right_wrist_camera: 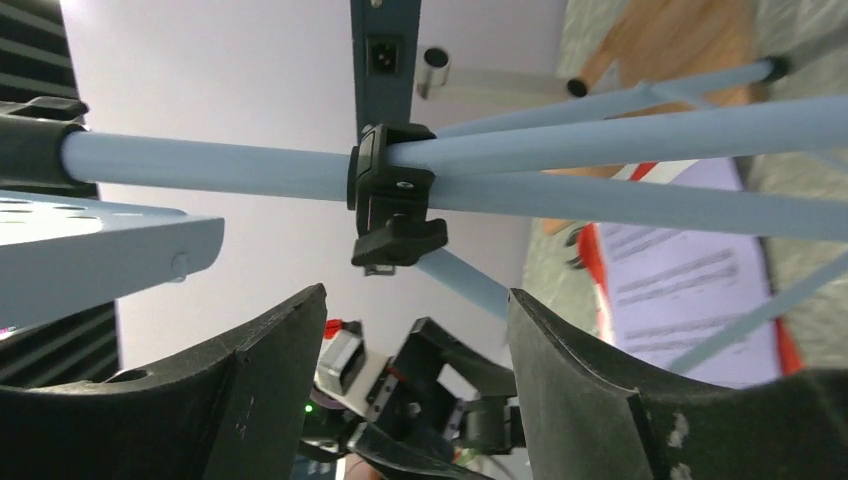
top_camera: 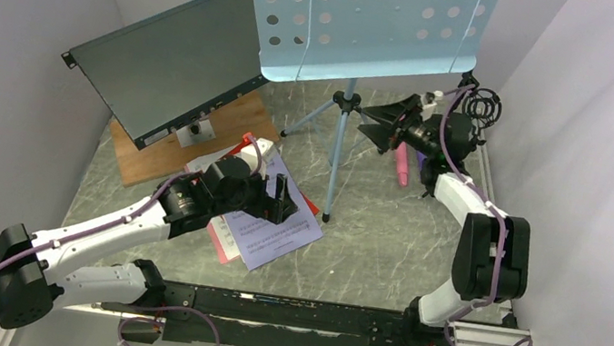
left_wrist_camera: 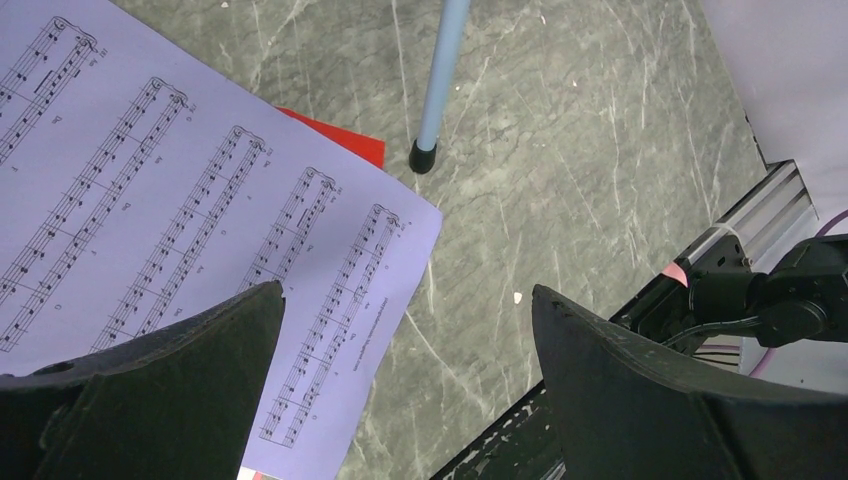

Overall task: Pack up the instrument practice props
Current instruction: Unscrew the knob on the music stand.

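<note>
- My left gripper (top_camera: 282, 197) is hanging over the loose sheet music with its jaws spread wide, and it's not gripping anything.
- Right under it, the white sheet-music page (left_wrist_camera: 150, 180) printed with staves is lying flat on top. Its corner is poking out between my left fingertips.
- A red sheet-music page (left_wrist_camera: 340, 135) is sticking out from under the white one, just past my left fingertips. A pink page edge (top_camera: 219, 245) is showing on the near side of the stack.
- A bit further ahead of the left gripper, one light-blue tripod leg with a black rubber foot (left_wrist_camera: 424, 155) is standing on the grey marbled table (left_wrist_camera: 600, 150), close to that red corner.
- My right gripper (top_camera: 378, 121) is held sideways in the air next to the stand. Its jaws are apart and nothing is sitting between them.
- Just ahead of my right fingertips, the black collar clamp (right_wrist_camera: 395, 195) is sitting where the light-blue tubes meet. I can't tell if I'm touching it, and it looks like I'm not.
- The light-blue perforated music rack (top_camera: 372, 18) is standing upright, with its tray up above the right gripper.
- The pink microphone (top_camera: 401, 164) is lying on the table just behind the right gripper, beside my forearm.
- A small black mic support (top_camera: 481, 105) is sitting behind my right wrist, by the wall.
- Way out past the left gripper, the large dark flat metal box (top_camera: 174, 57) is leaning tilted over a wooden board (top_camera: 149, 163).
</note>
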You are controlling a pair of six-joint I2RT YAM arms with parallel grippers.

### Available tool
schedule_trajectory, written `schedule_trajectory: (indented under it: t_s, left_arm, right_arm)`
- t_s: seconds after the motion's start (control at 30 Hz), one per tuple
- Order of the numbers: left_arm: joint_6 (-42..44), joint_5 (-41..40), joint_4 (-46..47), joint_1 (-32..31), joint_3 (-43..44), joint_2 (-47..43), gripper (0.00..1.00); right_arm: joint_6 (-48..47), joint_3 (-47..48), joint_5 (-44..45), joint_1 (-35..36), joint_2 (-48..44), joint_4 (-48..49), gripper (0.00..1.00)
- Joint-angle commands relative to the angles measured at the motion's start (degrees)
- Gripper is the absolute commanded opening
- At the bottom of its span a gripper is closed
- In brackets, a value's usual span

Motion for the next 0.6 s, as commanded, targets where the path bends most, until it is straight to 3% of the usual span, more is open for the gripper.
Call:
schedule_trajectory:
  t_s: [0.0,0.2,0.57]
  left_arm:
    - [-0.27,-1.06,0.38,-0.24,1.84,-2.15,0.99]
    - [-0.31,-1.35,0.19,-0.24,1.75,-2.44,0.99]
    - [-0.14,-1.40,0.19,-0.20,1.76,-2.12,0.99]
  right_arm:
    - [10.08,4.94,1.44,3.30,0.93,3.32,0.68]
    - [15.71,7.12,2.82,3.57,3.78,6.33,0.65]
    - [12.85,7.14,4.42,3.78,4.59,3.53,0.48]
